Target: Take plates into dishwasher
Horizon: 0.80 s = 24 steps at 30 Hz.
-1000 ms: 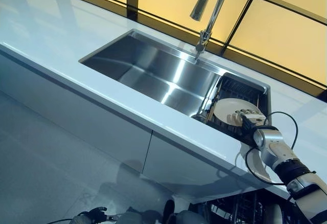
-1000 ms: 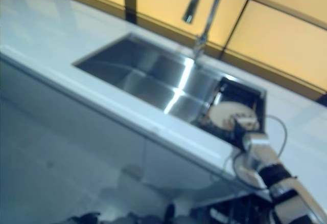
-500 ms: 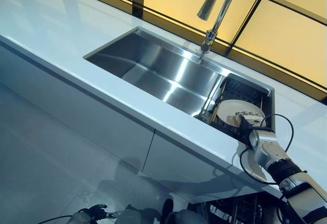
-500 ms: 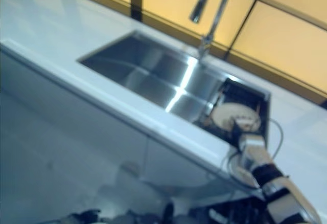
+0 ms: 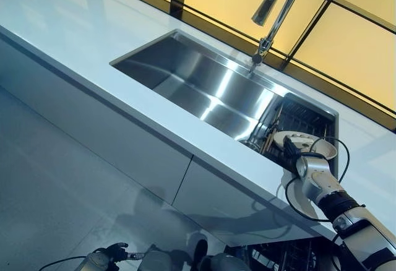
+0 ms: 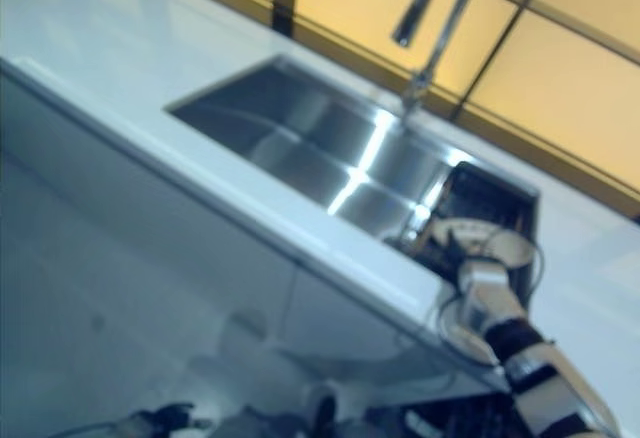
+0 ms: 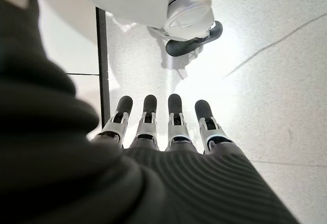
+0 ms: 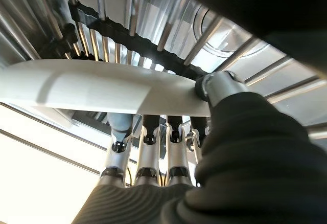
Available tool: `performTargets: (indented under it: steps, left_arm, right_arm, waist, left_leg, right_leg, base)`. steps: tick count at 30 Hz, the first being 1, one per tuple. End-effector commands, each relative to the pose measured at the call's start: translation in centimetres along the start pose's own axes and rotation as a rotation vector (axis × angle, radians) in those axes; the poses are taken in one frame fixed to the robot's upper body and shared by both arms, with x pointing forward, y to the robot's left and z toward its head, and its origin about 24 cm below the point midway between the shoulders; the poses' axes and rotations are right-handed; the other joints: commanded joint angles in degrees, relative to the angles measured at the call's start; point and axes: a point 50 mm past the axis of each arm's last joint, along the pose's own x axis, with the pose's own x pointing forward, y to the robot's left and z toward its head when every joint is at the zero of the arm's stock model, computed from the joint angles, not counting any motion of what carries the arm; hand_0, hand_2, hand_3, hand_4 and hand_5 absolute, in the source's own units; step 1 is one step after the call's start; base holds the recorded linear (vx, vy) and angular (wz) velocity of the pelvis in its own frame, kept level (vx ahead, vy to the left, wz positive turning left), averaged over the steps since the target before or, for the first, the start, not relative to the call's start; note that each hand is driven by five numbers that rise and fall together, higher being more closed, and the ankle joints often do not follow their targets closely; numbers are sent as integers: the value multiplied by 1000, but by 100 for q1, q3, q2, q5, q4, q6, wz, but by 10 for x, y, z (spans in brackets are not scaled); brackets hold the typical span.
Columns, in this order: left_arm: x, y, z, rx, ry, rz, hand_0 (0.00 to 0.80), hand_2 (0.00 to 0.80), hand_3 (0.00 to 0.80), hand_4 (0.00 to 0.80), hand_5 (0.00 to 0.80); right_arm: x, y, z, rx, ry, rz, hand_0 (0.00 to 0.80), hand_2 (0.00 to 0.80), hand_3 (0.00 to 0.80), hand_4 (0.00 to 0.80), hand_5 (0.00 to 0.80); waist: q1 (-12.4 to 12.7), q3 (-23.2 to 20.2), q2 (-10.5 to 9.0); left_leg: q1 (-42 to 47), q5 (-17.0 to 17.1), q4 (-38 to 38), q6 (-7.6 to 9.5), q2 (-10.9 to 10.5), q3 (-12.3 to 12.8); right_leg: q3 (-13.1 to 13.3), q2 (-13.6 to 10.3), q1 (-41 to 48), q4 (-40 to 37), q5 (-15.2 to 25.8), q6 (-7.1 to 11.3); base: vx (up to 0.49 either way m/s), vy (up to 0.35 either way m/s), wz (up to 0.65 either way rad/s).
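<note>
A white plate [image 5: 322, 149] hangs over the dark dish rack [image 5: 303, 117] at the right end of the steel sink [image 5: 198, 82]. My right hand [image 5: 293, 153] is shut on its near rim. In the right wrist view the thumb [image 8: 220, 87] presses on top of the plate [image 8: 102, 88] and the fingers [image 8: 153, 132] curl under it, with rack wires and the sink's round drain behind. My left hand [image 5: 112, 252] hangs low by the floor, and its fingers [image 7: 173, 116] are straight and hold nothing.
A tall tap [image 5: 278, 5] rises behind the sink. The pale worktop [image 5: 93, 42] runs along the cabinet fronts [image 5: 124, 153]. A dark wire rack [image 5: 291, 260] shows below the counter at the lower right. Yellow window panes back the counter.
The camera has shifted, sliding the whole scene to the right. The plate in my right hand has tipped from facing the camera to nearly flat. The left hand stays low.
</note>
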Motion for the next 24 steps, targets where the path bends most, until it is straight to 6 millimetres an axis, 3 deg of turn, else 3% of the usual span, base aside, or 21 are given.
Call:
performTargets:
  steps: [1,15,21,24]
  left_arm:
    - [-3,11,11,66,-43,26,0,0,0,0,0]
    - [-5,15,7,51,-35,43,0,0,0,0,0]
    - [-6,13,1,32,-32,49,0,0,0,0,0]
    - [-6,13,1,19,-33,53,0,0,0,0,0]
  right_arm:
    - [5,-33,-3,-4,4,-118,800,800,800,800,800]
    - [0,-54,-13,20,-27,-243,800,800,800,800,800]
    - [-8,-74,-32,-34,-12,-313,800,800,800,800,800]
    - [-13,-91,-46,-153,22,-367,800,800,800,800,800]
  waist:
    - [28,-33,183]
    - [-21,-58,78]
    - [-106,-116,-3]
    - [-155,-139,-43]
  left_leg:
    - [143,209,-988,879,-274,680]
    - [126,196,-952,895,-248,721]
    - [169,197,-997,880,-231,767]
    - [185,202,-1022,871,-229,791]
  right_leg:
    - [104,207,-349,192,139,52]
    - [182,267,-299,147,197,69]
    - [269,333,-213,35,212,84]
    - [325,373,-190,-11,214,88]
  base:
    - [0,0,0]
    - [-4,4,-2]
    - [-15,35,-6]
    - [-37,51,-2]
